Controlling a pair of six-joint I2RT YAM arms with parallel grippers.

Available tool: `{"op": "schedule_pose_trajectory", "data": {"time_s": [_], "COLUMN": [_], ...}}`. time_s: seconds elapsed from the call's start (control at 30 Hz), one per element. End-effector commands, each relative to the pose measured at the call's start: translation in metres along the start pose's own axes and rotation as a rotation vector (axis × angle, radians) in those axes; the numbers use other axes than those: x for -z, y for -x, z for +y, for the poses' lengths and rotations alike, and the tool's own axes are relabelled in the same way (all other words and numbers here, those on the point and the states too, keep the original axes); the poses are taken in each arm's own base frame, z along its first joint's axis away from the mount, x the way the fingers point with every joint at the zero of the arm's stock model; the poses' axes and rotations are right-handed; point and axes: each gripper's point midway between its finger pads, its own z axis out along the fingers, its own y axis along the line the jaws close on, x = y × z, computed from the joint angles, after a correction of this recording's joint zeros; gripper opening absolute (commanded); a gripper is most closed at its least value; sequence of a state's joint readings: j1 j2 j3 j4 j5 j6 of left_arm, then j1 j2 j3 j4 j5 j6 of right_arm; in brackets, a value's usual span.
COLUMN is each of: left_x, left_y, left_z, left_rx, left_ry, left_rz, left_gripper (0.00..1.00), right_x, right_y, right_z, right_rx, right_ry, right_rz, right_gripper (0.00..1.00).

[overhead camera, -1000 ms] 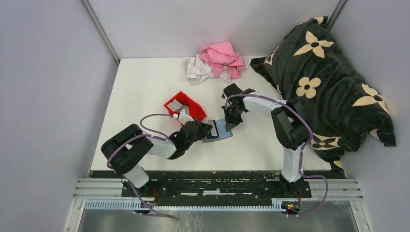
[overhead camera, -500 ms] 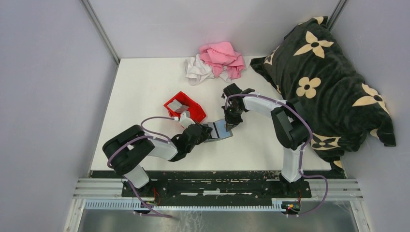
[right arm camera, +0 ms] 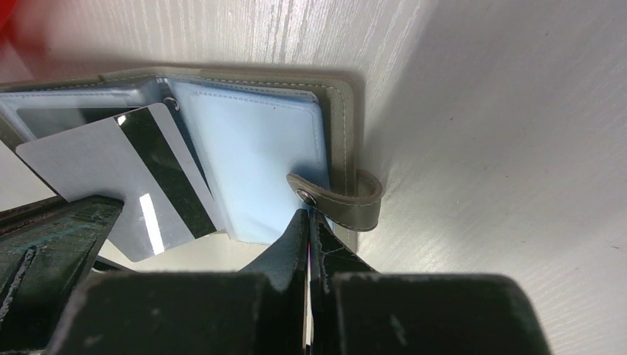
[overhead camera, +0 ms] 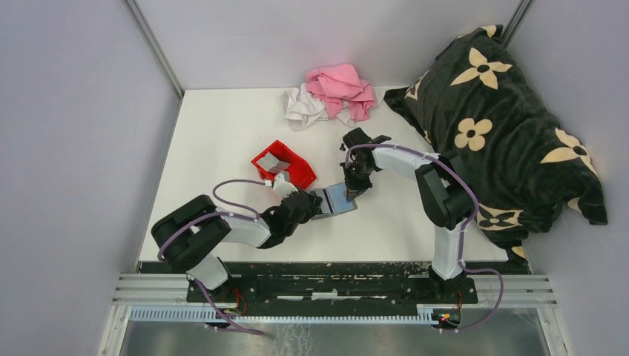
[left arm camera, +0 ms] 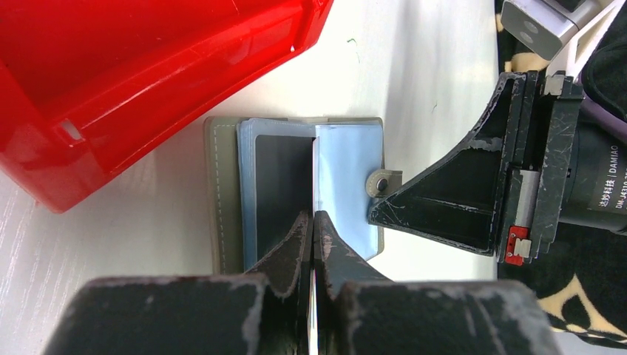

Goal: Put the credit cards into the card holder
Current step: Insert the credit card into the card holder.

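The left gripper is pinching a card between its closed fingers, holding it on edge so that the left wrist view is showing it only as a thin line. The card's white face and black stripe are showing in the right wrist view. Its far end is reaching into the middle of the open holder, at the fold between a dark pocket and the light blue sleeves; whether it is already sliding inside a sleeve cannot be told. The holder is lying flat on the table, directly ahead of the left fingertips and between the two grippers. From the opposite side the right gripper is standing with its jaws closed, its tips touching the holder's snap strap. Just beside the holder, on the left arm's side, a red bin is sitting, with a small grey stack lying in it.
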State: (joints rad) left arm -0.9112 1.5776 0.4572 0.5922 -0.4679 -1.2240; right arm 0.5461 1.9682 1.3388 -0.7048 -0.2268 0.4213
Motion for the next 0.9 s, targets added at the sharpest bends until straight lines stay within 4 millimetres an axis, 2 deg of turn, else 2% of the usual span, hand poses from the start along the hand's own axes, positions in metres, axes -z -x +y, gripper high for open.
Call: {"op": "schedule_pose_trajectory", "data": {"time_s": [0.0, 0.33, 0.57, 0.87], "left_x": [-0.005, -0.007, 0.0, -0.001], "left_y": [0.002, 0.004, 0.008, 0.007], "left_z": [-0.008, -0.028, -0.027, -0.028], "left_rx": [0.038, 0.077, 0.074, 0.083], "left_ry": [-0.014, -0.079, -0.077, -0.083], "left_rz": [-0.025, -0.026, -0.025, -0.021], "left_gripper": [0.03, 0.03, 0.03, 0.03], "right_x": [-0.004, -0.006, -0.007, -0.008], "right_y": [0.007, 0.004, 0.004, 0.003], "right_z": [0.001, -0.001, -0.002, -0.002], "right_rx": [0.007, 0.007, 0.002, 0.001], "right_ry": [-0.009, -0.014, -0.016, -0.018], "right_rz": [-0.008, 0.004, 0.004, 0.007], "right_gripper": [0.01, 0.01, 0.01, 0.01]}}
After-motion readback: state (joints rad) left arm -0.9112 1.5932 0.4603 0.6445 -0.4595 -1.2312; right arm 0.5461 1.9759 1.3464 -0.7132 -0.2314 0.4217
